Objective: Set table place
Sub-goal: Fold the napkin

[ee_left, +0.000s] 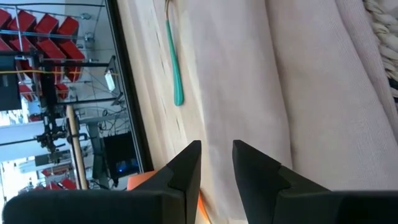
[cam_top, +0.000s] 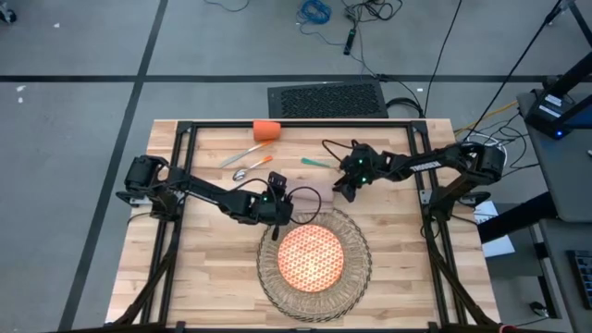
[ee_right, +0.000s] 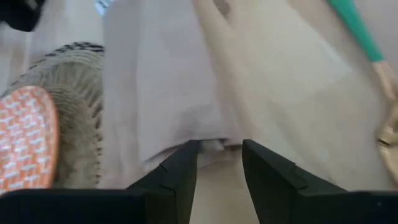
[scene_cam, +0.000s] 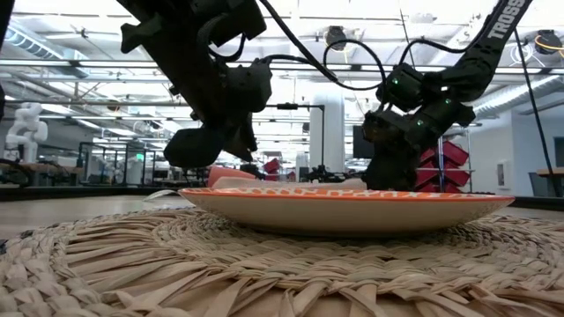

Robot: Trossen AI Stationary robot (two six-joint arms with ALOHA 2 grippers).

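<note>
An orange-patterned plate (cam_top: 313, 257) sits on the round wicker placemat (cam_top: 268, 277) near the table's front. Beyond it a beige napkin (ee_left: 298, 93) stretches between my two grippers; it is hard to tell from the wood in the high view. My left gripper (cam_top: 280, 215) stands at the placemat's far left rim, and my right gripper (cam_top: 348, 190) is farther back on the right. Each is part open. A green-handled fork (cam_top: 314, 163), an orange-handled knife (cam_top: 250, 154), a spoon (cam_top: 252, 168) and an orange cup (cam_top: 266, 128) lie toward the far edge. My left gripper is above the napkin with nothing between its two fingers and slants down at it. Long folds run away from the fingers toward the fork (ee_left: 174, 62). How many layers it has does not show. My right gripper is at the napkin's edge (ee_right: 211, 144) with its two fingers part open, slanting down from the table's right. The cloth runs from the fingers toward the placemat (ee_right: 74, 124) in long folds. How many layers it has does not show.
The table's black frame (cam_top: 277, 122) runs along the far and side edges. Bare wood lies left and right of the placemat. A dark cable loops over the wood beside my left gripper. In the low view the plate (scene_cam: 344, 204) stands in front of both grippers.
</note>
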